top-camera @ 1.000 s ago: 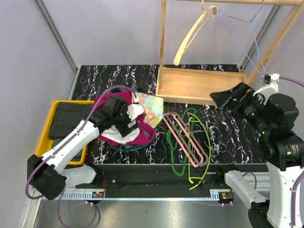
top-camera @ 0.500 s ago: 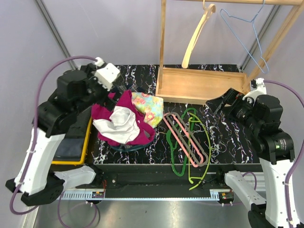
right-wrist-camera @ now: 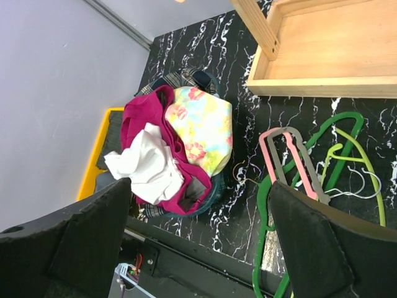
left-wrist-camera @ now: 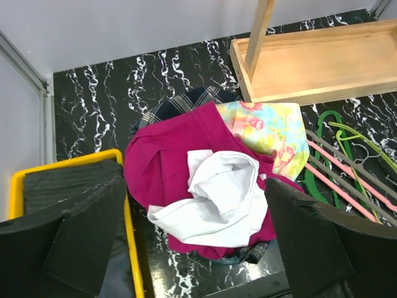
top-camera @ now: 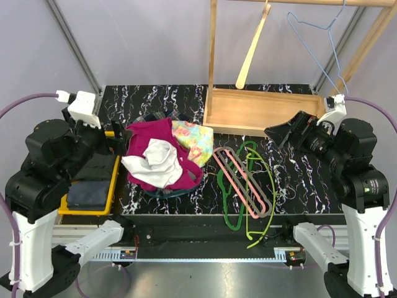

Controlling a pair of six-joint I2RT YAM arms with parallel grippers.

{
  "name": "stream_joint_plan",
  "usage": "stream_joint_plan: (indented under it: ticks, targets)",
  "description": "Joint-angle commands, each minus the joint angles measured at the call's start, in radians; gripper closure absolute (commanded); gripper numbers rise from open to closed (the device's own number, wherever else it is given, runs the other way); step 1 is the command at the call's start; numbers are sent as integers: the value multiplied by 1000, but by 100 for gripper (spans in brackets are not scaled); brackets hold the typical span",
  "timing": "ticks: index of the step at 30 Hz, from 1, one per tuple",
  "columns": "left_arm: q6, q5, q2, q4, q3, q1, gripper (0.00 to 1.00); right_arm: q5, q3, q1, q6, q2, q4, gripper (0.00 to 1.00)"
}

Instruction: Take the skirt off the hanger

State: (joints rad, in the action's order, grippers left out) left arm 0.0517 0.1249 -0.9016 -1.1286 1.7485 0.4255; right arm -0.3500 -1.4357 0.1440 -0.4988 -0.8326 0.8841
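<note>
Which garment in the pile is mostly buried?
The plaid skirt: only its edges peek from under the magenta garment; the white piece and floral piece lie exposed.

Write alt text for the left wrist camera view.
A heap of clothes lies on the black marbled table: a plain magenta garment topped with crumpled white cloth, a floral yellow-pink garment beside it, and the dark navy plaid skirt peeking out behind. The left pincer hangs open above, holding nothing.
</note>
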Motion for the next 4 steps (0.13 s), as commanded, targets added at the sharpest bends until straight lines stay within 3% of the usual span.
stream_joint_plan:
  ticks: [1, 4]
  targets:
    - [60, -21, -16, 29, -17, -8, 1, -43, -17, 5, 22, -10, -39, 1]
    - [65, -11, -8, 41, -27, -8, 1, -44, -2, 5, 19, 0, -45, 0]
